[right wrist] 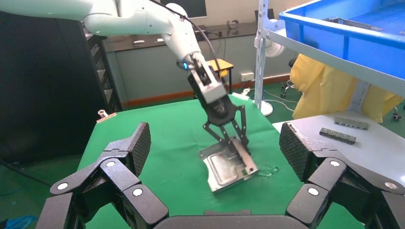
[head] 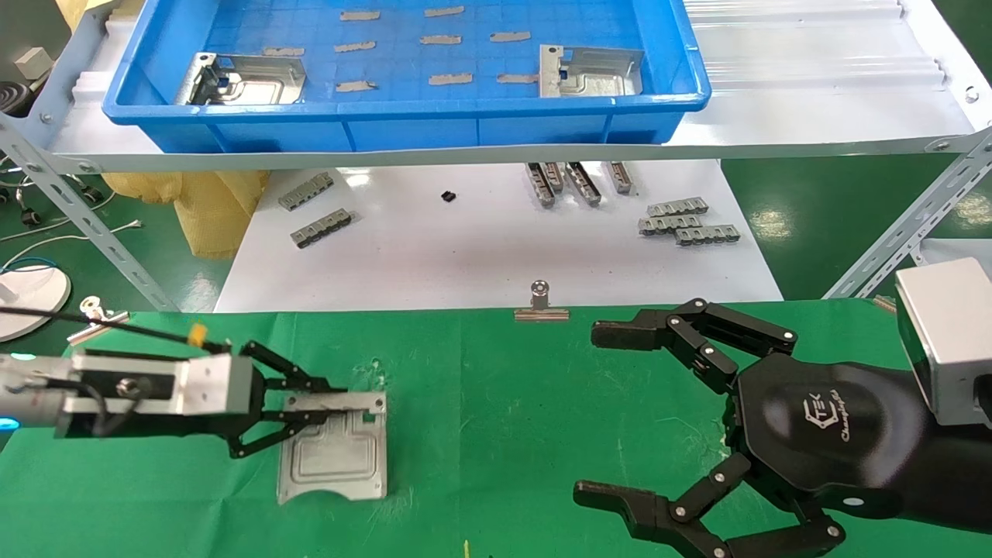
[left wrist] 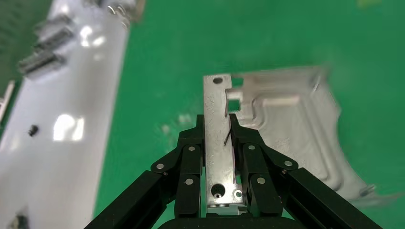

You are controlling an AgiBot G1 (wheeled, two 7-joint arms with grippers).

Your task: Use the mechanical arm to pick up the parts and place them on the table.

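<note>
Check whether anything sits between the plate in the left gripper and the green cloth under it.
Nothing visible does. The left gripper is shut on the flange of the plate, whose far edge appears to touch the green cloth already. The cloth around it is bare. The right gripper hangs open well to the side.

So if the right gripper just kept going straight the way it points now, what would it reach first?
Probably the part lying on the green table, pinched by the left gripper. The open right gripper faces it across bare cloth; depth is uncertain.
</note>
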